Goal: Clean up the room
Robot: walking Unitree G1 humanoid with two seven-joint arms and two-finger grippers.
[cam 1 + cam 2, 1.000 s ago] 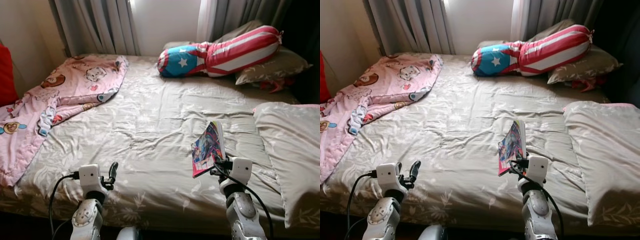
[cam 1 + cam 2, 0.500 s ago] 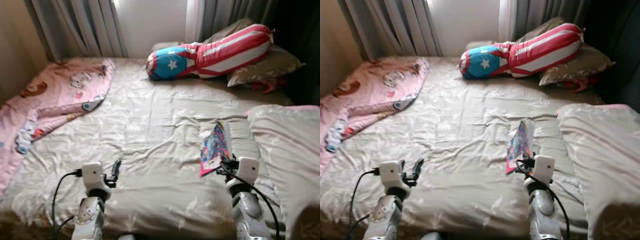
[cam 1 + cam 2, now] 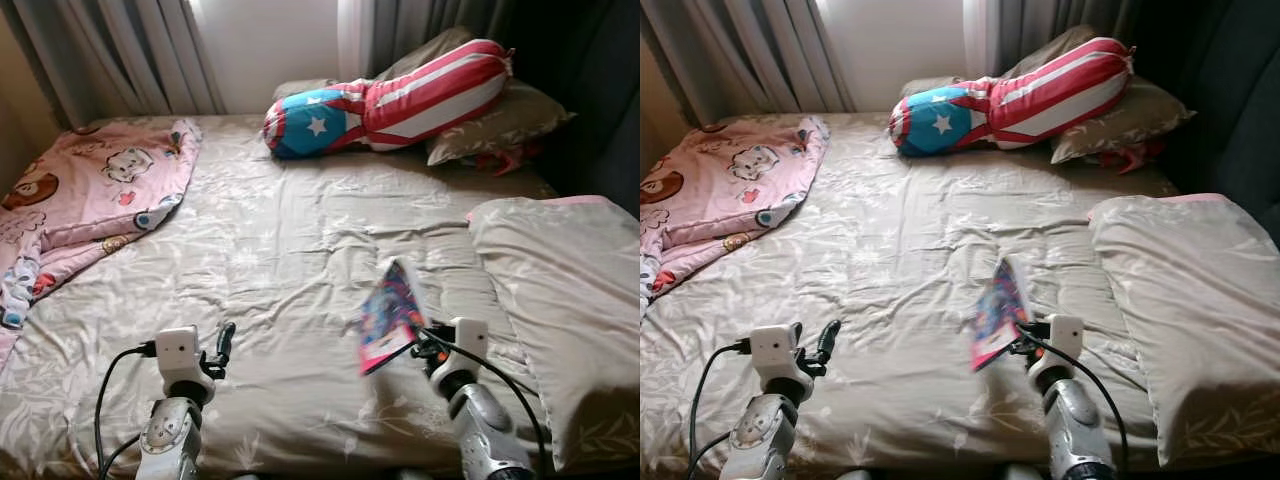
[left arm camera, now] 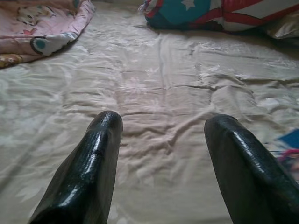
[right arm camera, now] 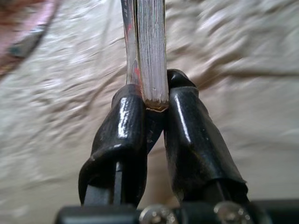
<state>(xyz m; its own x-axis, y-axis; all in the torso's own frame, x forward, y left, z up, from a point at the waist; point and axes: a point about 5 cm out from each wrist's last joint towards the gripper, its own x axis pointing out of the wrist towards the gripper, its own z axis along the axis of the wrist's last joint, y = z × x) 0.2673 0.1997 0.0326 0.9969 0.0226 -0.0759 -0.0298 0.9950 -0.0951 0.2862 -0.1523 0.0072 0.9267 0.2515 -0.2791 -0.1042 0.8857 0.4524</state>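
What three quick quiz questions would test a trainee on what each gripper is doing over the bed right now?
1. True or false: the right gripper is shut on the colourful book.
2. Multiple choice: the left gripper is A) shut on the pink blanket, B) open and holding nothing above the beige bedspread, C) shut on the star-and-stripes bolster.
3. Fill in: the bolster lies at the head of the bed, against a beige ____.

Key:
1. True; its black fingers clamp the book's lower edge, held up off the bedspread.
2. B
3. pillow
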